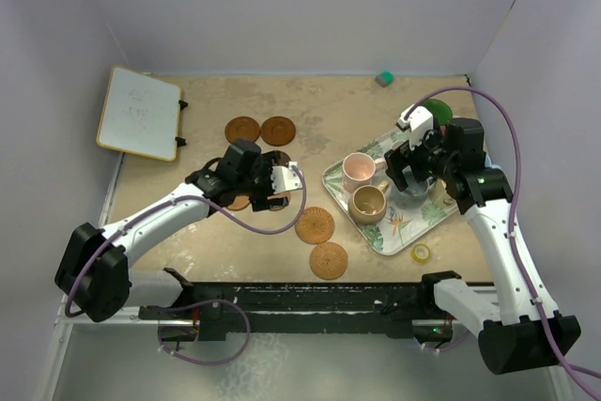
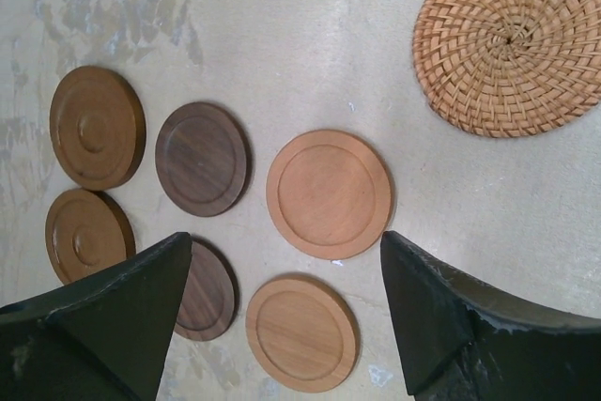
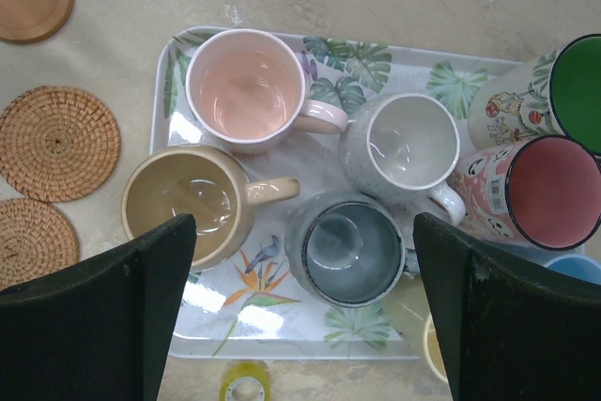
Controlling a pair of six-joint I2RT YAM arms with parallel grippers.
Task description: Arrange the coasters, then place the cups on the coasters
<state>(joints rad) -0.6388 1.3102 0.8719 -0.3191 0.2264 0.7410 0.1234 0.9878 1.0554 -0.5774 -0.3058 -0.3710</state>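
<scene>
Mottled beige table (image 1: 329,105) was shown.
Smooth wooden coasters (image 2: 329,194) were framed between parted fingers of the left gripper (image 2: 284,241); glazed cups (image 3: 246,89), by the right gripper (image 3: 302,223), spread wider.

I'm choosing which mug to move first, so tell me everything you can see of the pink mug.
The pink mug looks like glossy ceramic, pale pink inside, with a lighter rim and one loop handle. It stands upright and empty at a corner of the leafy tray, its handle pointing at the pale grey mug. The tan mug sits right beside it; whether they touch is unclear.
</scene>
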